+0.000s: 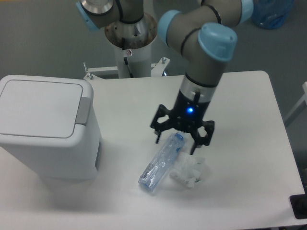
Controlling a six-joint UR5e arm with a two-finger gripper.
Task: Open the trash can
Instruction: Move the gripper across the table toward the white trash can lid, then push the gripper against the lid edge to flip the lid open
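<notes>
At the table's left edge, my target, the white trash can point(45, 127), sits with its lid down. Well to its right, my gripper point(177, 139) hangs spread wide above a clear plastic bottle point(161, 164) beside crumpled wrap point(190, 172).

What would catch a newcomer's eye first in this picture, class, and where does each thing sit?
The big white trash can fills the table's left side, lid shut, grey push tab on its right edge. Mid-table the open gripper hangs over the cap end of a clear plastic bottle lying flat, with a crumpled clear wrapper beside it.
</notes>
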